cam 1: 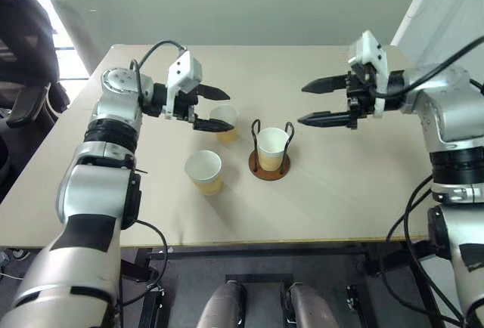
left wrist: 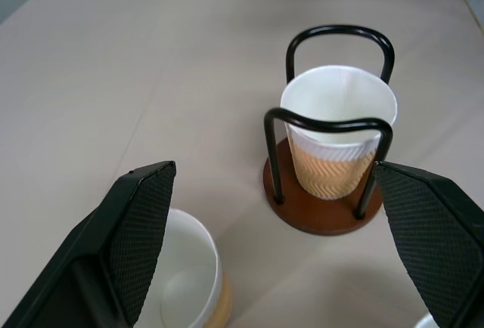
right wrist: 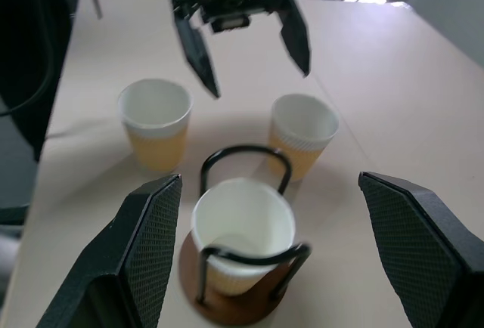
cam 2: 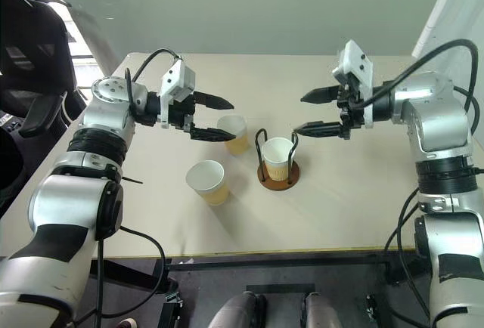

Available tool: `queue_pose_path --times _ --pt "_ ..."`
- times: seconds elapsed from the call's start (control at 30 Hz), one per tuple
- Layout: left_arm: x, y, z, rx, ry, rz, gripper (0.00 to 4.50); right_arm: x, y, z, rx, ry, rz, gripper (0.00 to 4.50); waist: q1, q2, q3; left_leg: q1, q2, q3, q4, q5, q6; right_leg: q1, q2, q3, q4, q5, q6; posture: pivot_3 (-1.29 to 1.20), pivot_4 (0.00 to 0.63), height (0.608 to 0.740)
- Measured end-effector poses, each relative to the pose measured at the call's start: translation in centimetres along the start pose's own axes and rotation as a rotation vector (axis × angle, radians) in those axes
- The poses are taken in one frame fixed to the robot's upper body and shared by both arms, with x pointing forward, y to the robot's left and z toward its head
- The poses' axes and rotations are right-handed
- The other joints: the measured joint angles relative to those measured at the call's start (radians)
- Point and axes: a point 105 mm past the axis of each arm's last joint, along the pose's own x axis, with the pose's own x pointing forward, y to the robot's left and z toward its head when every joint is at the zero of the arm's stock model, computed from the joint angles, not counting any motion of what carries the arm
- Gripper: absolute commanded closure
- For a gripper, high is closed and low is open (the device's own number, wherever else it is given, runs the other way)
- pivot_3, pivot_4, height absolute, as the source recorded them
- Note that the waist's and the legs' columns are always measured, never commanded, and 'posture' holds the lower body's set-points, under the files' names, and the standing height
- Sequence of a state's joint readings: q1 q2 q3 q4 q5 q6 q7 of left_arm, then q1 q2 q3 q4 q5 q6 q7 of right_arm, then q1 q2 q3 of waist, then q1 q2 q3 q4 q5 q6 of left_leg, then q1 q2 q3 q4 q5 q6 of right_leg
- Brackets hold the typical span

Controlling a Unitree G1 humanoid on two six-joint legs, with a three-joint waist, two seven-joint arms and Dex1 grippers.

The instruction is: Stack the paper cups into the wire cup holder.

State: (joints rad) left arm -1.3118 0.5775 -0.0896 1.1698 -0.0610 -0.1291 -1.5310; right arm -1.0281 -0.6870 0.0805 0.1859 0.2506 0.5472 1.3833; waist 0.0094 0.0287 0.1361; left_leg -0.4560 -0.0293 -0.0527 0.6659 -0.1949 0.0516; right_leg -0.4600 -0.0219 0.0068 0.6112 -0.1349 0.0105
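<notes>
From the head camera, a beige table (cam 1: 340, 192) carries the wire cup holder (cam 1: 270, 163), whose reddish-brown disc base sits near the table's middle with one paper cup in the holder (cam 1: 272, 145) standing upright between the black loops. Two more cups stand free to its left: the far cup (cam 1: 224, 122) just beyond the holder's left side, and the near cup (cam 1: 204, 171) closer to the front edge. The left gripper (cam 1: 219, 109) hangs above the far cup with its jaws spread wide and nothing between them; the right gripper (cam 1: 311, 103) hovers to the right of the holder, jaws also wide and empty. In the left wrist view, the holder and its cup lie between the two black fingers (left wrist: 140, 230), with another cup's white mouth beside one finger. In the right wrist view, the holder sits between that gripper's spread fingers (right wrist: 151, 245), both loose cups stand beyond it, and the left gripper hangs above them.
</notes>
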Motion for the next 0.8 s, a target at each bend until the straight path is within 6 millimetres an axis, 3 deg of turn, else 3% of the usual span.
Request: queue_pose_path --times 0.33,0.53,0.8 --pt "-1.0 -0.1 -0.5 -0.034 0.043 -0.015 0.0 -2.0 0.5 -0.7 -0.102 0.049 0.025 0.68 -0.001 0.0 0.0 0.0 0.0 0.001 0.001 0.001 0.002 0.001 0.0 0.001 0.0 0.0 0.0 0.0 0.15 0.74" --pt "-1.1 0.5 0.2 0.069 0.107 0.009 0.0 -3.0 0.5 -1.4 -0.077 0.109 0.016 0.68 -0.003 0.0 0.0 0.001 -0.001 0.003 0.0 0.001 0.002 0.001 0.0 0.002 -0.001 0.0 0.001 0.0 0.15 0.74" --pt "-0.2 1.5 -1.2 0.217 0.27 0.092 0.0 -3.3 0.7 -2.4 -0.051 0.131 0.012 0.68 -0.002 0.0 0.0 0.001 0.0 0.002 0.0 0.001 0.003 0.001 0.0 0.003 0.0 0.001 0.002 0.0 0.15 0.74"
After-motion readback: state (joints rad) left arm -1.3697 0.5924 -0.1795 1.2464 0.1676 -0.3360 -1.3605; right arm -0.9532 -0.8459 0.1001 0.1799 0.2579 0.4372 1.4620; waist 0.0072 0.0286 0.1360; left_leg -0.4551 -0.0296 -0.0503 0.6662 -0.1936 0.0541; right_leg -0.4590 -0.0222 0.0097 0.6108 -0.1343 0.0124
